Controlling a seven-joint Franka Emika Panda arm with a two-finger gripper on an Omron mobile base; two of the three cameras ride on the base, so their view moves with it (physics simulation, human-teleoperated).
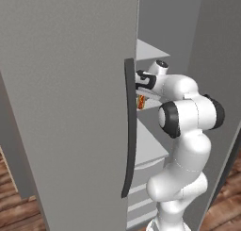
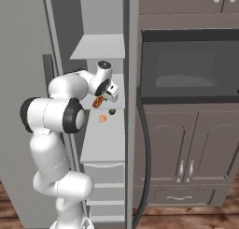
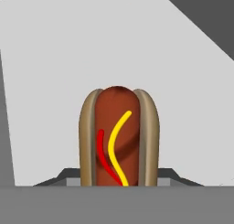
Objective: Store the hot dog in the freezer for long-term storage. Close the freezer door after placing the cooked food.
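Observation:
The hot dog [image 3: 119, 136], a red-brown sausage with red and yellow stripes in a tan bun, stands upright between my finger tips over a white shelf. My gripper [image 3: 119, 176] is shut on its lower end. In the right base view the gripper [image 2: 100, 101] reaches into the freezer [image 2: 100, 48] with the hot dog [image 2: 97, 102] just above the middle shelf. From the left base view a bit of the hot dog [image 1: 140, 102] shows past the door handle. The freezer door [image 1: 66, 98] stands wide open, and the long dark handle [image 1: 129, 131] close to my arm is on the closed door beside it.
A small dark green round item [image 2: 112, 112] and a flat orange scrap [image 2: 103, 118] lie on the shelf under the hand. White drawers [image 2: 105, 173] sit below. A dark microwave [image 2: 189, 67] and brown cabinets [image 2: 186, 148] stand to the right.

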